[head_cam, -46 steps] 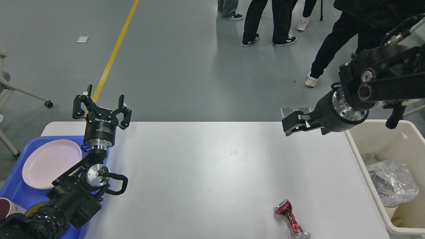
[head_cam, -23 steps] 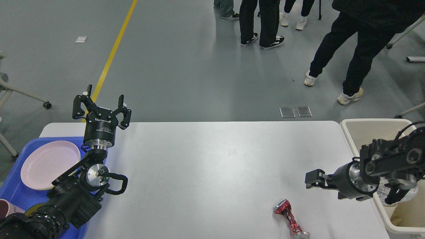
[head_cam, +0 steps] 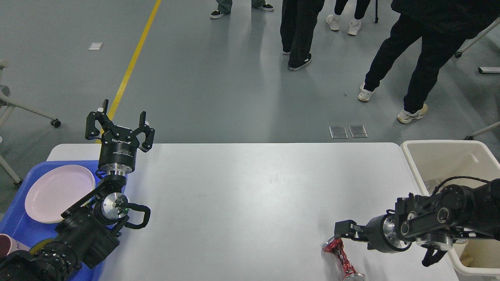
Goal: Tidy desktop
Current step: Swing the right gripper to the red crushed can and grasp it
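You have a plain white desktop (head_cam: 242, 195), smooth and unpatterned, with only a faint grey smudge near its middle. At its near right edge lies a crushed can (head_cam: 340, 255), glossy red flecked with silver and black, its ends silver. Off the left edge, your blue tray (head_cam: 15, 222) carries a pale pink plate (head_cam: 58, 191); a pale pink cup (head_cam: 9, 244) shows at the tray's near corner. Off the right edge stands a beige bin (head_cam: 441, 156). Both arms are black with silver joint rings; the left gripper (head_cam: 119, 125) bears white lettering on its black body. Beyond the far edge, your grey floor carries one yellow stripe (head_cam: 131, 66).
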Controlling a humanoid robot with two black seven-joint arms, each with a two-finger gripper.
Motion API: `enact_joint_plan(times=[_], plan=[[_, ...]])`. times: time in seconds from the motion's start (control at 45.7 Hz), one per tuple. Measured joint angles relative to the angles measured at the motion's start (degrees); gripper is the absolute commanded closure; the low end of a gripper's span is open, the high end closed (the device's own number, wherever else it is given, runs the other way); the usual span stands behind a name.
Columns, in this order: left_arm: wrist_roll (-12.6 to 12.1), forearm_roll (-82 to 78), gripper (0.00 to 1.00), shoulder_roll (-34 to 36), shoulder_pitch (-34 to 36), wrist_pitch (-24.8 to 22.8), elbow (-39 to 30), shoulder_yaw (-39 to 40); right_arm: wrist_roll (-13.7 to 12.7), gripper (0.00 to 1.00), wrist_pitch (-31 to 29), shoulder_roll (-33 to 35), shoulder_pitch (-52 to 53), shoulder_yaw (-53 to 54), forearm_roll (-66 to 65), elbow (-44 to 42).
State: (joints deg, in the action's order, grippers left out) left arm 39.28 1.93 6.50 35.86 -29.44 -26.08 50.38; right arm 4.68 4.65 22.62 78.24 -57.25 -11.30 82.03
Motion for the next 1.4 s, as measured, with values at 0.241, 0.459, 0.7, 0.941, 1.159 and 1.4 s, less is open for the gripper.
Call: enact_joint_plan(times=[0.241,0.459,0.7,0.941,1.159,1.4], plan=[[0.02,0.00,0.03,0.00,0.08,0.00,0.00,0.00,2.40,0.00,0.01,-0.19,-0.88,0.02,-0.49,0.29],[0.02,0.00,0.03,0.00,0.08,0.00,0.00,-0.01,6.42,0.00,0.10,0.02,-0.86,-0.04,-4.09,0.49],[0.02,0.00,0.03,0.00,0.02,0.00,0.00,-0.02,6.86,0.00,2.43,-0.95,-3.53,-0.93,-7.97,-0.86],[-0.03,0.00,0.03,0.00,0.00,0.00,0.00,-0.02,6.94,0.03,3.54,-2.13,-6.47,-1.25,-10.70,-3.15],[-0.04,0.00,0.03,0.00,0.00,0.00,0.00,-0.02,8.52,0.23,4.05,-2.47,-7.81,-2.27,-13.76,-3.34],[-0.04,0.00,0.03,0.00,0.04,0.00,0.00,-0.02,8.94,0.67,4.87,-2.50,-9.75,-2.80,-15.01,-4.65]])
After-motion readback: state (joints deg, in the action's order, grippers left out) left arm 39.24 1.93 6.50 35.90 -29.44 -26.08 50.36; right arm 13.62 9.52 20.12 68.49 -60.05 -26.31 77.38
